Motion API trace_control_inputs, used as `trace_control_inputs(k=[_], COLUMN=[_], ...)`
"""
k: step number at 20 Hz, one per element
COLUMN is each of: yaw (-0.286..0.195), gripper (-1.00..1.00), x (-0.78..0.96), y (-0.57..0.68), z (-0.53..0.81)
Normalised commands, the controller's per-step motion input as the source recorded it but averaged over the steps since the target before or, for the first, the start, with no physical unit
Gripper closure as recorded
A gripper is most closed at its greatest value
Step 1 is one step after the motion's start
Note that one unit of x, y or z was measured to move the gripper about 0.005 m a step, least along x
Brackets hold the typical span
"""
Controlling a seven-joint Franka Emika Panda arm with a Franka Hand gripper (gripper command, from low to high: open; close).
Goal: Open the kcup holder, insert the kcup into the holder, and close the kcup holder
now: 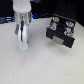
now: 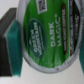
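White table [image 1: 30,67], gripper [image 1: 21,36] clasping upright kcup [image 2: 42,35]

White table [image 1: 45,67] fills most of the exterior view, plain and matte, with its curved far edge running across the upper part of the picture. Behind that edge is a dark backdrop [image 1: 42,7], too blurry to make out any detail, and a thin bluish strip [image 1: 5,20] lies along the table's edge on the exterior view's left. In the wrist view pale surface shows across the bottom and at the upper left corner, blurred.
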Motion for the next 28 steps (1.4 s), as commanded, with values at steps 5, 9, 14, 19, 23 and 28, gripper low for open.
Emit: trace_control_inputs(k=[5,9,14,19,23,28], yaw=[0.013,0.034,0.033,0.049,0.052,0.040], gripper=[1.00,1.00,1.00,1.00,1.00,1.00], x=[0.43,0.49,0.49,0.42,0.42,0.45], y=[0.45,0.56,0.59,0.63,0.64,0.66], z=[0.97,0.92,0.93,0.87,0.74,0.59])
